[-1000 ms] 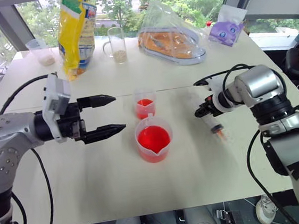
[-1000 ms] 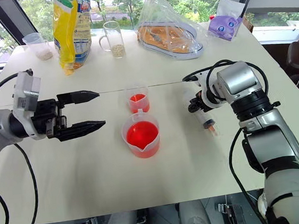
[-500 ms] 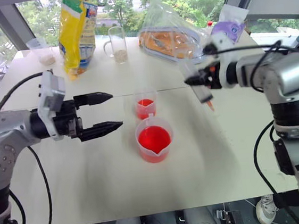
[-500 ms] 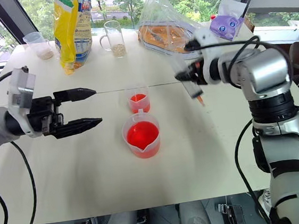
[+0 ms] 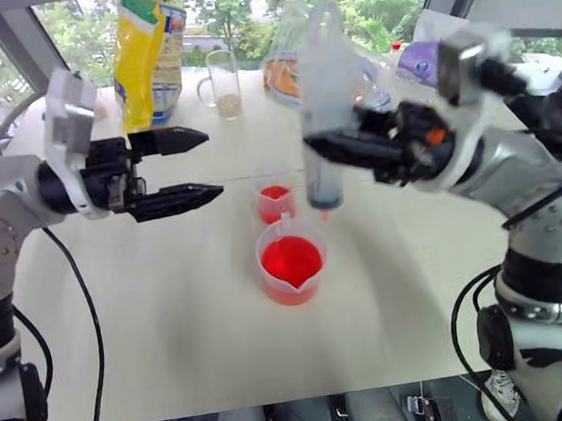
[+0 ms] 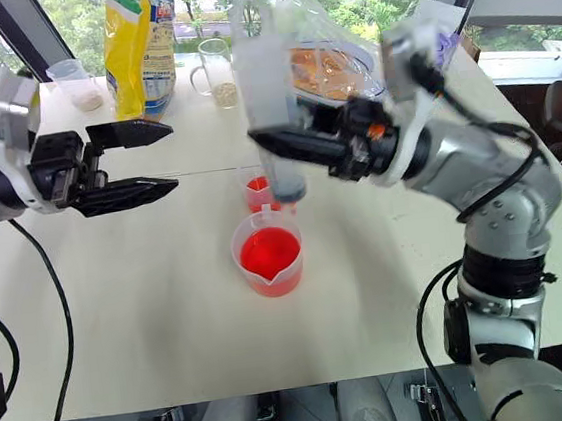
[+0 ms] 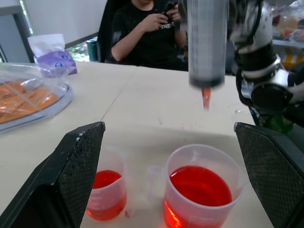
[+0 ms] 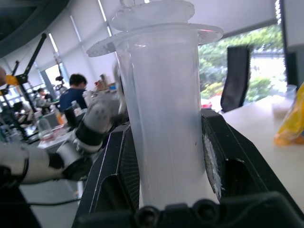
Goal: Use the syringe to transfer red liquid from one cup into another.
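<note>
Left eye view: right gripper (image 5: 340, 151) clamps syringe (image 5: 319, 116) upright, tip over spouted cup (image 5: 289, 262) at centre, ready to draw; left gripper (image 5: 194, 165) waits, fingers apart.

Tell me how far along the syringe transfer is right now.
Done: the right gripper is shut on the syringe and holds it upright, tip down, above the two cups. In hand: positioning over the spouted cup, which holds plenty of red liquid. The smaller cup also holds some. Left: dipping, drawing and emptying into the smaller cup. The left gripper is open, holding nothing.
</note>
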